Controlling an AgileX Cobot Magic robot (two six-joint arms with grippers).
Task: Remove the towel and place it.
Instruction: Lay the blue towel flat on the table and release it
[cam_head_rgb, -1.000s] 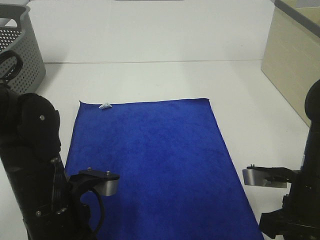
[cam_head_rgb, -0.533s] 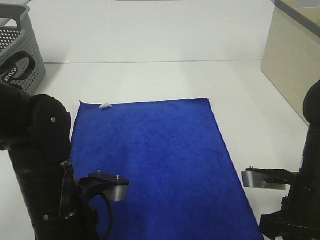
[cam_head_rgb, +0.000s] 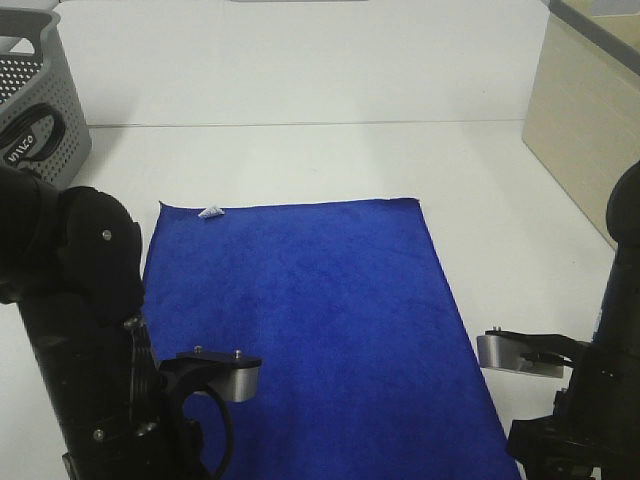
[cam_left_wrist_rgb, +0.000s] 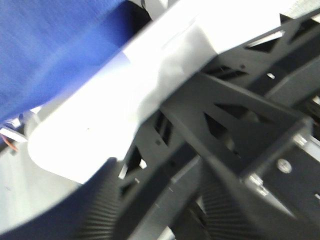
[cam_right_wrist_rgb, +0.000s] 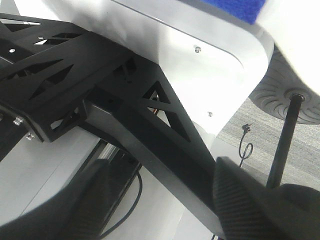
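Right hand (cam_right_wrist_rgb: 160, 212) apart, left hand (cam_left_wrist_rgb: 170, 215) apart too, the plush towel (cam_head_rgb: 300, 330) risked catching on either and dragging askew.

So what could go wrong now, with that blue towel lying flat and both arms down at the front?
The towel lies flat on the table with no raised fold, so a grab might scrape the tabletop or pinch only fluff. The left arm and right arm sit by its near corners; if just one catches hold, the towel could drag crooked or bunch up.
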